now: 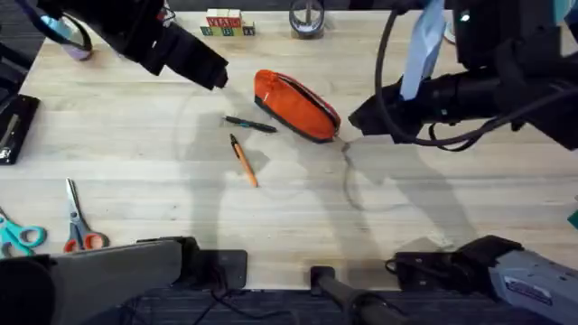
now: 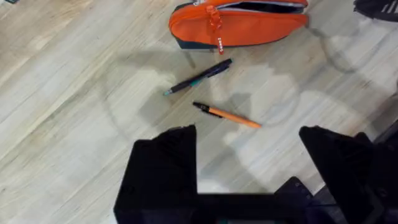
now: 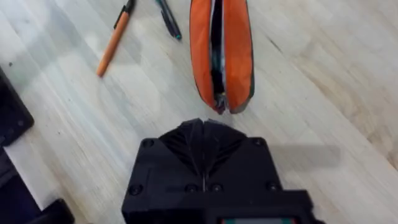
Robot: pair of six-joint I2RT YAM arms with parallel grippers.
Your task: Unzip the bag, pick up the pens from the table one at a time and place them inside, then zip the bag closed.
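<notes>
An orange, elongated soft pencil pouch (image 1: 295,106) with a dark zipper edge lies near the middle of the large light wooden tabletop (image 1: 135,171), its zipper parted along the top so a dark slit of interior shows in the right wrist view. Two pens lie on the wood just beside it: a thin black pen (image 1: 250,125) nearest the pouch and a thin orange pen (image 1: 243,161) a little farther toward the arms' bases, the two close together but not touching. The left gripper (image 2: 249,155) hangs above the pens with its black fingers spread wide and nothing between them; the right gripper (image 3: 204,134) sits just off the pouch's near end, its fingers pressed together and empty. The unzipping looks done and the first pick appears to be the step in hand. The next move calls for the right arm to reach to the pouch's near end while the left arm stays still. How wide the pouch mouth gapes is hard to judge, and its inside is hidden. Orange- and teal-handled scissors (image 1: 77,226) rest well apart, near the table's left front edge.
</notes>
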